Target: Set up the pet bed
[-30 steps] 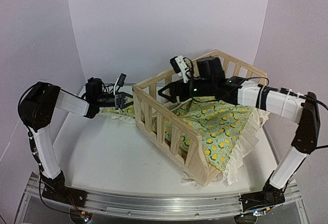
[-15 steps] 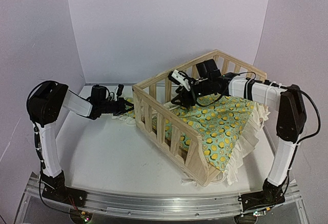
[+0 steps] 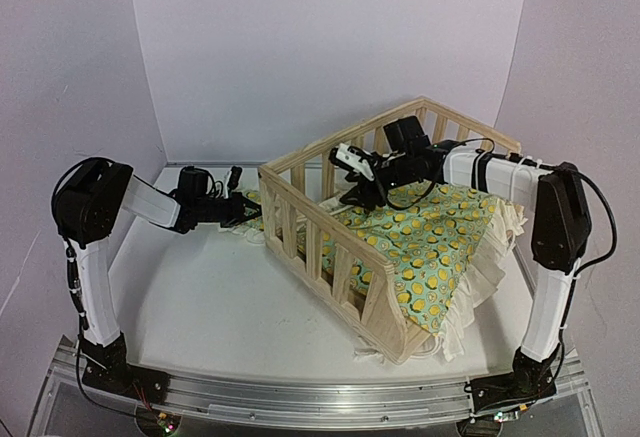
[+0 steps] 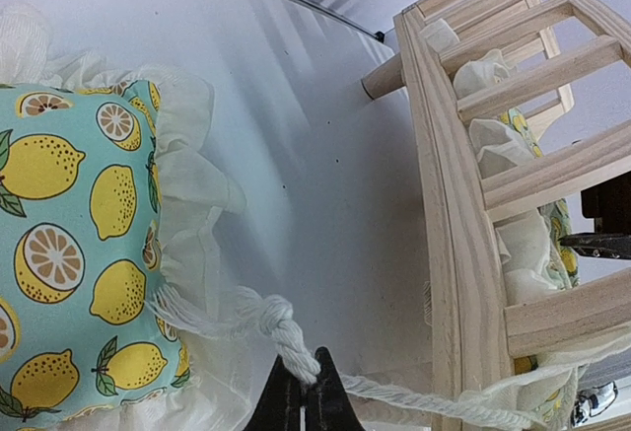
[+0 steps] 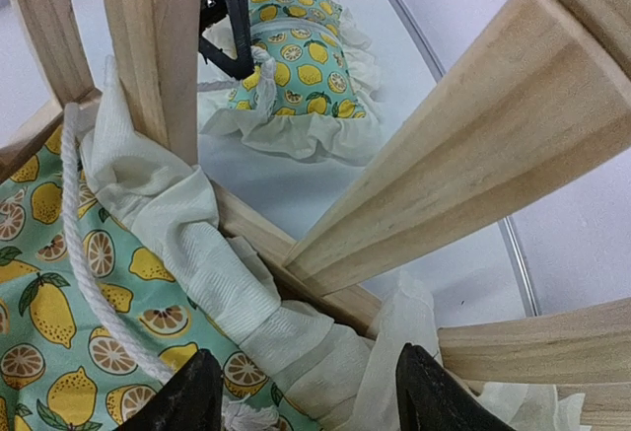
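The pet bed's pine frame (image 3: 330,247) stands mid-table, its low side to the right. The lemon-print cushion (image 3: 440,237) lies inside and spills over that low side. The small matching pillow (image 4: 69,253) lies on the table outside the slatted left end. My left gripper (image 4: 301,403) is beside the pillow, shut on a white knotted rope (image 4: 281,337) that runs into the frame (image 4: 463,204). My right gripper (image 5: 311,396) is inside the bed at its far left corner. It stands open, its fingers (image 5: 187,396) either side of the cushion's cream ruffle (image 5: 315,347).
The white table (image 3: 200,297) is walled by lilac panels on three sides. A metal rail (image 3: 300,402) carrying both arm bases runs along the near edge. A second stretch of white rope (image 5: 84,253) lies on the cushion inside the frame.
My right arm has dropped lower and reached deeper into the bed's far left corner, its jaws narrowing somewhat. The left gripper has sunk well down, still shut on the rope.
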Motion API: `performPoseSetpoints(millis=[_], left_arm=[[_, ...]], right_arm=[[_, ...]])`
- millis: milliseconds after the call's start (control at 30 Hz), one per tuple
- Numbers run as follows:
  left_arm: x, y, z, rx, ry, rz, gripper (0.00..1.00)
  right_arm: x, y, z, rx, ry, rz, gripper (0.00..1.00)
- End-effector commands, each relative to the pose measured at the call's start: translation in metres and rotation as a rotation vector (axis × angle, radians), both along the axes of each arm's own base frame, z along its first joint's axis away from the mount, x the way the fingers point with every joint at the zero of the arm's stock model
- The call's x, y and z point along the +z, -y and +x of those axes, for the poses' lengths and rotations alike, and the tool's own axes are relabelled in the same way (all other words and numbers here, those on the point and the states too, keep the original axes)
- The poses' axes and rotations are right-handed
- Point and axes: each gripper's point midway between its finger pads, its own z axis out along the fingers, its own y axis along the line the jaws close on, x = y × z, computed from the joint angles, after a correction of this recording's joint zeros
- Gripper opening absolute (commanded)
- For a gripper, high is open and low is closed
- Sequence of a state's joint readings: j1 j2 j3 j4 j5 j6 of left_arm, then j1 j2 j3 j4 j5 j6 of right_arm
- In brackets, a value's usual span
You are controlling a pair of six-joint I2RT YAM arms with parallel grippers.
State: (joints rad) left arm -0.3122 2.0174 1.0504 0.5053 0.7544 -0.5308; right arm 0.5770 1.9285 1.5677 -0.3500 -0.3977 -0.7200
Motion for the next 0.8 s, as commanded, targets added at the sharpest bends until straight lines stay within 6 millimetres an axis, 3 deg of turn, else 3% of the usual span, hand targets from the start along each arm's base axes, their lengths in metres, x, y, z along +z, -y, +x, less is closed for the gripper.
performPoseSetpoints(millis=[0,133,333,467,633,767], left_arm=[[0.022,-0.001,0.007,0.009,0.056,-0.011,0.00],[0.022,-0.001,0.007,0.008,0.058,-0.006,0.00],[0.024,-0.003,0.003,0.003,0.061,0.002,0.00],[0.024,-0.005,0.004,0.014,0.067,0.017,0.00],[0.018,-0.003,0.005,0.003,0.053,0.021,0.00],[0.015,-0.003,0.004,0.000,0.049,0.027,0.00]], right_arm=[[0.015,0.000,-0.016,0.060,0.007,0.029,0.63],[0.008,0.002,-0.021,0.100,0.029,0.003,0.64],[0.000,-0.005,-0.005,0.123,0.069,-0.038,0.60],[0.007,-0.004,-0.018,0.150,0.034,-0.012,0.60],[0.032,0.000,-0.036,0.147,0.023,0.045,0.63],[0.033,0.008,-0.042,0.141,0.035,0.030,0.63]])
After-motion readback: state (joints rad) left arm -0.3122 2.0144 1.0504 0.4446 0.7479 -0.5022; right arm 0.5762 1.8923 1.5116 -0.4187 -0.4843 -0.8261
